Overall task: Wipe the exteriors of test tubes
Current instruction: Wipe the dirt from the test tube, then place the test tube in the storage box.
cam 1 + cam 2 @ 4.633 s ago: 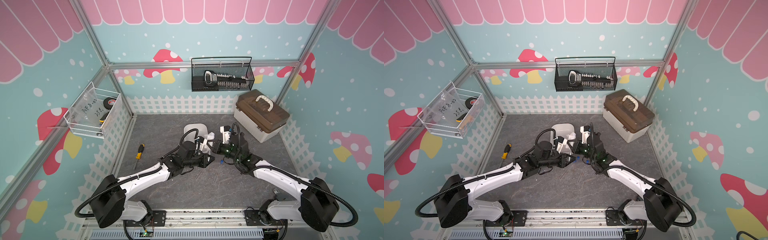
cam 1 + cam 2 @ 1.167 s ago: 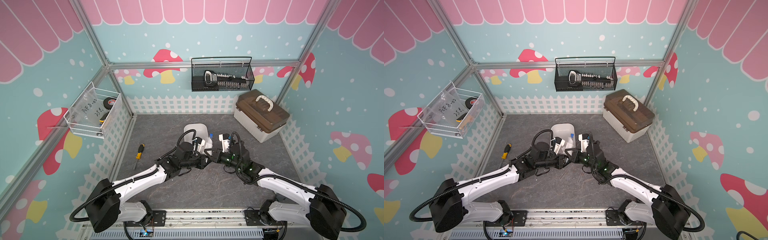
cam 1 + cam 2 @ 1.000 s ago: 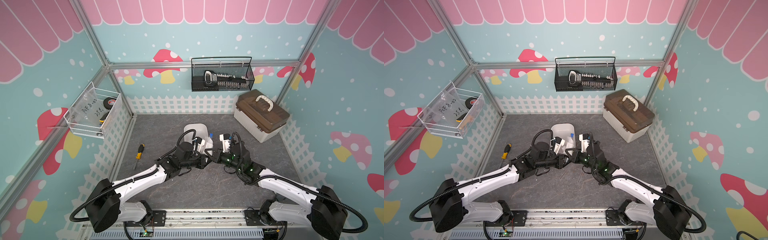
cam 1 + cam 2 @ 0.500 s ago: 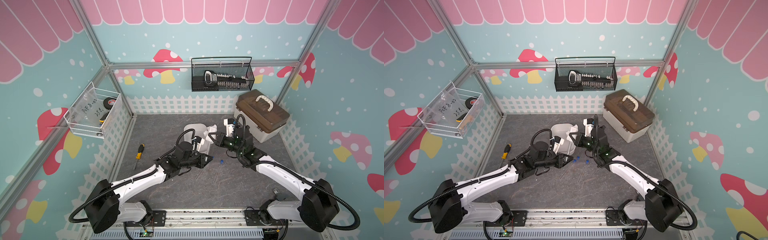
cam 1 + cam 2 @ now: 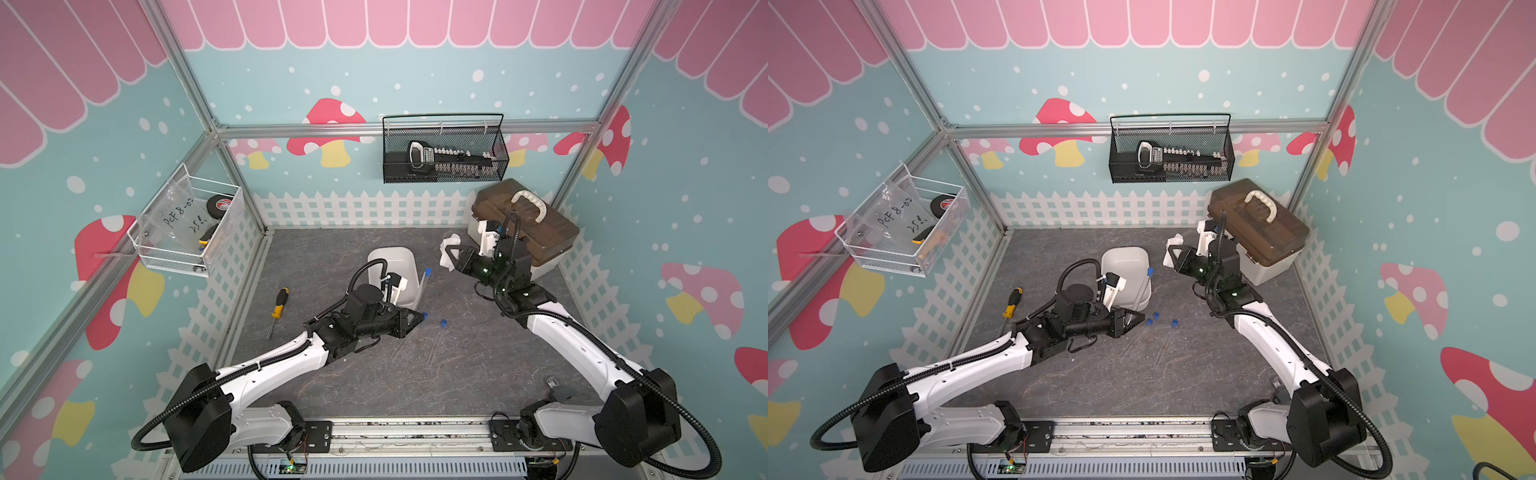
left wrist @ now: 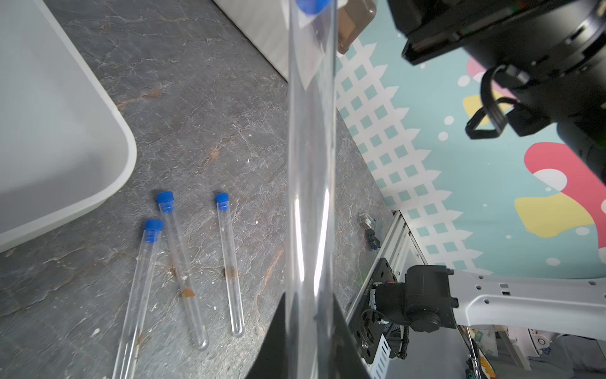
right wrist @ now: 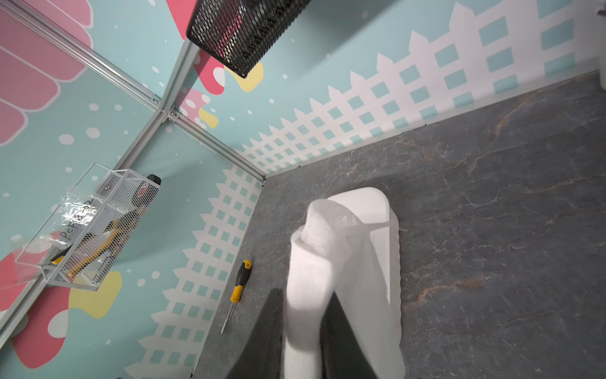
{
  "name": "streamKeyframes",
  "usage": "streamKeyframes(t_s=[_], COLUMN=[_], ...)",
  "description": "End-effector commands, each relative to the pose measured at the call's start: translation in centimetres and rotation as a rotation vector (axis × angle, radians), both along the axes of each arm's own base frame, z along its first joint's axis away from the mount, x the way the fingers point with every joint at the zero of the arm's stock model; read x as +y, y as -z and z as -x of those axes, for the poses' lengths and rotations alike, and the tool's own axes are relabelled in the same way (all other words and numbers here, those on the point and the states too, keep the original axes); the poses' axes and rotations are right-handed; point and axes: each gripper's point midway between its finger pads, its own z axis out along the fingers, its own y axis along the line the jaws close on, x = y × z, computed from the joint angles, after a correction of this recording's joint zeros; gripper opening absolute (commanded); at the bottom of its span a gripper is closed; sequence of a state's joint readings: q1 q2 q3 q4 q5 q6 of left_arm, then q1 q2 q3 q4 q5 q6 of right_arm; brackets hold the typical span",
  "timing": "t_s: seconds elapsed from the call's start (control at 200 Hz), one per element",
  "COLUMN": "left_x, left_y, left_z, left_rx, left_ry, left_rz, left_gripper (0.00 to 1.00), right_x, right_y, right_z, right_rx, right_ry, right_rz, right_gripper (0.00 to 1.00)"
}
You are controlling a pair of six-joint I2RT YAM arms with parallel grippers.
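My left gripper is shut on the closed end of a clear test tube. The tube stands tilted up, with its blue cap beside the white tray. In the left wrist view this tube runs straight out between the black fingers of the left gripper. Three more blue-capped test tubes lie side by side on the grey table just past the gripper. My right gripper is shut on a folded white cloth, held in the air near the toolbox.
A brown-lidded toolbox sits at the back right. A yellow-and-black screwdriver lies by the left fence. A black mesh basket hangs on the back wall and a white wire basket on the left wall.
The right gripper has drawn the cloth off the held tube and moved up and back toward the toolbox. The left gripper still holds its tube, and has hardly moved.
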State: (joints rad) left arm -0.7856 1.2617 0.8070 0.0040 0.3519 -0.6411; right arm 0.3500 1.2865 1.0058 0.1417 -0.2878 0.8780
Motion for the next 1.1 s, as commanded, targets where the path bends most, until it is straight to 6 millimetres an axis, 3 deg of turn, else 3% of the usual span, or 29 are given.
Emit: streamKeyframes(t_s=[0.0,0.09,0.235,0.455,0.71,0.941,1.096], left_x=[0.4,0.5,0.4,0.7,3.1,4.3,3.2], left_y=[-0.1,-0.1,-0.5,-0.4,1.4,3.7,6.0], left_z=[0.1,0.0,-0.3,-1.9,-7.5,-13.7,-16.8], left_rx=[-0.002,-0.008,-0.01,-0.016,-0.001,0.047,0.132], left_ry=[-0.01,-0.016,-0.022,-0.055,-0.212,-0.348,-0.366], left_rz=[0.004,0.001,0.011,-0.01,-0.087,-0.138,-0.164], left_gripper=[0.13,0.13,0.14,0.14,0.14,0.14,0.16], right_x=[-0.5,-1.3,-2.3,-4.7,-7.1,-7.8,-7.6], right_y=[-2.2,-1.9,0.4,6.0,9.7,9.7,9.2], right_z=[0.3,0.7,2.6,7.5,12.1,13.5,13.5], right_rx=[-0.051,-0.046,-0.001,0.115,0.193,0.201,0.196], right_ry=[-0.006,0.011,0.03,0.082,0.144,0.162,0.152], right_rz=[0.003,0.013,0.017,0.036,0.024,0.007,0.005], right_gripper=[0.2,0.2,0.2,0.2,0.2,0.2,0.2])
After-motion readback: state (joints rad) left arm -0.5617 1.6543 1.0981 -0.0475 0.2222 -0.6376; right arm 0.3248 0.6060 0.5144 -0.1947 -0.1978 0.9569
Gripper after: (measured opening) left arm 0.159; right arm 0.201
